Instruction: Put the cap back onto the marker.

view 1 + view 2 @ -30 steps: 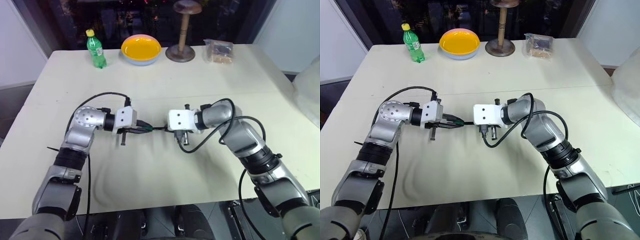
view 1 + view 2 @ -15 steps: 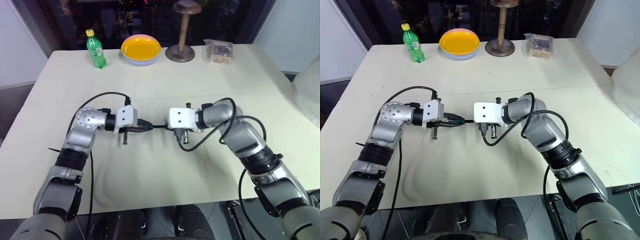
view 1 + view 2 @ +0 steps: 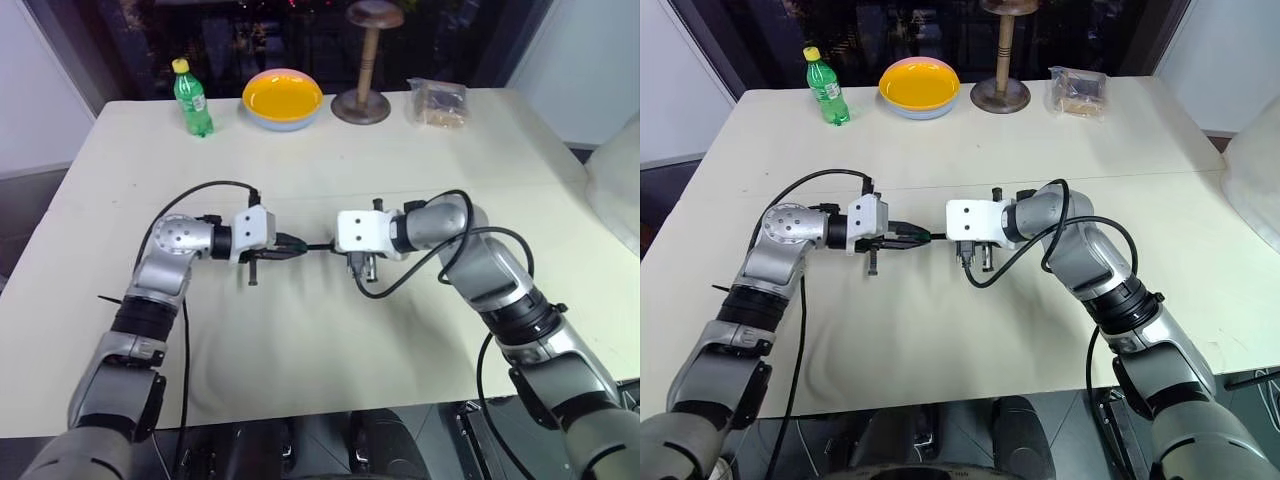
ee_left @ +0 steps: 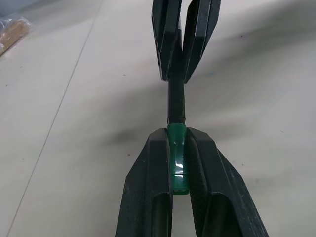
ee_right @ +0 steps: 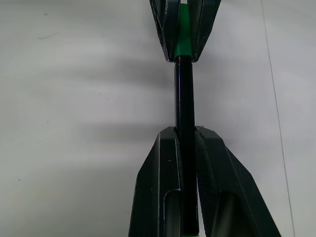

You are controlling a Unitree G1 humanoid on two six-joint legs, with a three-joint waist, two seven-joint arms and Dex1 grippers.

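In the left wrist view the small green cap point(image 4: 177, 159) sits pinched between my left gripper's point(image 4: 177, 132) fingertips, shut on it. The thin dark marker point(image 4: 176, 101) runs straight from the cap's mouth to my right gripper point(image 4: 178, 74), which is shut on its other end. The right wrist view has the same line: right gripper point(image 5: 185, 131) clamped on the marker point(image 5: 184, 98), whose far end meets the cap point(image 5: 183, 34). From the head, both grippers face each other just above the table's middle, left gripper point(image 3: 296, 248) and right gripper point(image 3: 340, 247) joined by the marker point(image 3: 320, 247).
Along the table's far edge stand a green soda bottle point(image 3: 191, 100), a yellow bowl point(image 3: 283, 98), a wooden stand point(image 3: 362, 100) and a clear bag point(image 3: 437, 103). The table point(image 3: 320, 340) is covered with a pale cloth, bare around the grippers.
The left gripper has turned slightly, bringing the cap more in line with the marker. Both hands otherwise keep their places and their grips.
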